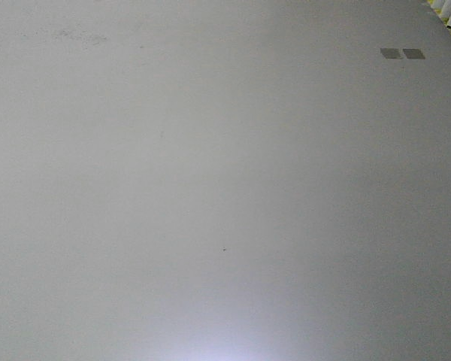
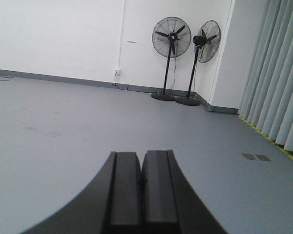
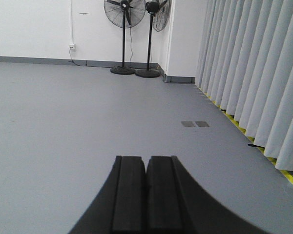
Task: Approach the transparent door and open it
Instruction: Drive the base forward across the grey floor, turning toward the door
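Note:
The transparent door is out of view in every frame. My left gripper (image 2: 141, 156) fills the bottom of the left wrist view, its two black pads pressed together with nothing between them, pointing across bare grey floor. My right gripper (image 3: 146, 160) sits the same way at the bottom of the right wrist view, shut and holding nothing. The front-facing view shows mostly grey floor (image 1: 210, 188) from above.
Two black pedestal fans (image 2: 171, 58) (image 3: 124, 29) stand by the far white wall near a corner. Pale pleated curtains (image 3: 254, 73) (image 2: 278, 83) run along the right, with a yellow floor strip (image 3: 283, 173) at their foot. Two grey floor plates (image 1: 402, 53) (image 3: 195, 124) lie ahead right.

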Controlling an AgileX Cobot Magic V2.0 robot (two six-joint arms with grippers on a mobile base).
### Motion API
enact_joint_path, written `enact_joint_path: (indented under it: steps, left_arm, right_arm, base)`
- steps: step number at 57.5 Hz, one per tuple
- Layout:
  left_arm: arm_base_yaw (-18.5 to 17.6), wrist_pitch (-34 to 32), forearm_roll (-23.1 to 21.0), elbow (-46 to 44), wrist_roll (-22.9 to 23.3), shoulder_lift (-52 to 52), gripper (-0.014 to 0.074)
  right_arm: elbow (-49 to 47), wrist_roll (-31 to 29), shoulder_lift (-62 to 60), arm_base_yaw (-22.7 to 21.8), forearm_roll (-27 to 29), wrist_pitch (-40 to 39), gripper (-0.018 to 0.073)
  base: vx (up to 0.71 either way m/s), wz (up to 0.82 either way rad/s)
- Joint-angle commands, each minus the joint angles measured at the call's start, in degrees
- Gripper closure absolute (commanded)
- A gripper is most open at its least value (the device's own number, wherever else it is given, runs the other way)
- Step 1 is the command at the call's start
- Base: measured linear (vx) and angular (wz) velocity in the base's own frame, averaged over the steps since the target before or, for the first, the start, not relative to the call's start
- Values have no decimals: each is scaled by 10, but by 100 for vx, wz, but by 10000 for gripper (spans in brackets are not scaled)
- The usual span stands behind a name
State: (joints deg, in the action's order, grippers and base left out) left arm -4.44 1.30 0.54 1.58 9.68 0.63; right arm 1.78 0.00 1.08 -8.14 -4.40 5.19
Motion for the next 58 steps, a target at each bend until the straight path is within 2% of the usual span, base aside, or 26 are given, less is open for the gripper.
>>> enact_joint_path:
  steps: [1,28,58]
  left_arm:
    - [-1,-47,-1,19,6,8,598]
    - [-1,-47,-1,19,6,8,598]
    - [-1,-47,-1,18,6,8,598]
  right_arm:
    - [8,0,4,-3,0,-41,567]
    - [8,0,4,-3,-1,-41,567]
    - [7,0,4,-3,0,-41,567]
  base:
    - [13,7]
    - [17,11]
    - [23,-12]
